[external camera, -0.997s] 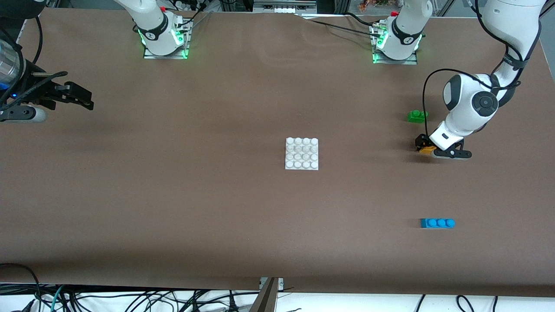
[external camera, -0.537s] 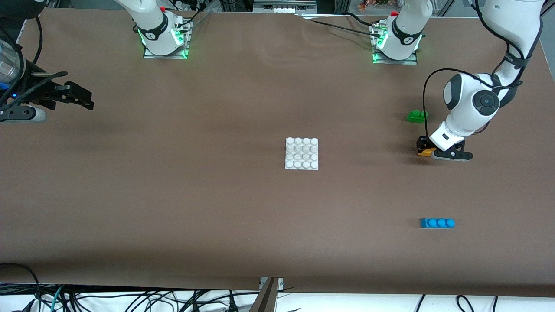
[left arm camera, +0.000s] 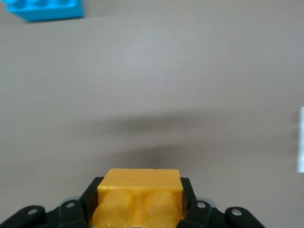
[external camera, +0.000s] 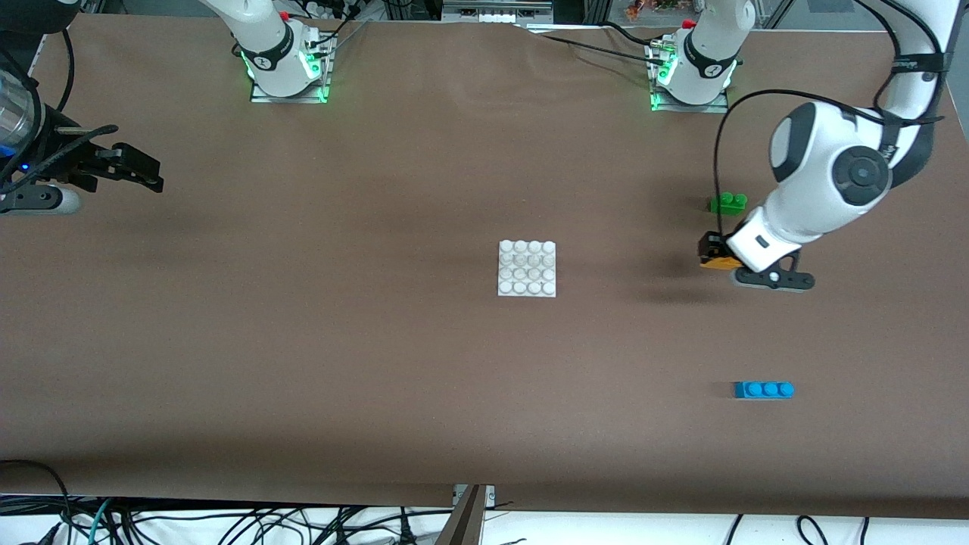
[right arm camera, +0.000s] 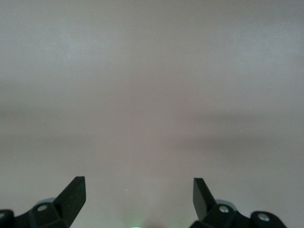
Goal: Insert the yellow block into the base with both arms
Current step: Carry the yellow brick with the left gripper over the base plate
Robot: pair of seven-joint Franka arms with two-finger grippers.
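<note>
Your left gripper (external camera: 715, 253) is clenched on the yellow block (external camera: 720, 263), lifted off the brown table (external camera: 303, 341) toward the left arm's end; its shadow lies on the cloth beneath. From the block, the green brick (external camera: 728, 203) sits close at 12 o'clock and the blue brick (external camera: 763, 390) well apart at about 5 o'clock. The base (external camera: 527, 268) lies flat mid-table at roughly 9 o'clock from the block, with only bare cloth between them. Your right gripper (external camera: 144, 170) waits over the right arm's end, at about 10 o'clock from the base, its fingers (right arm camera: 71, 197) spread wide and holding nothing.
</note>
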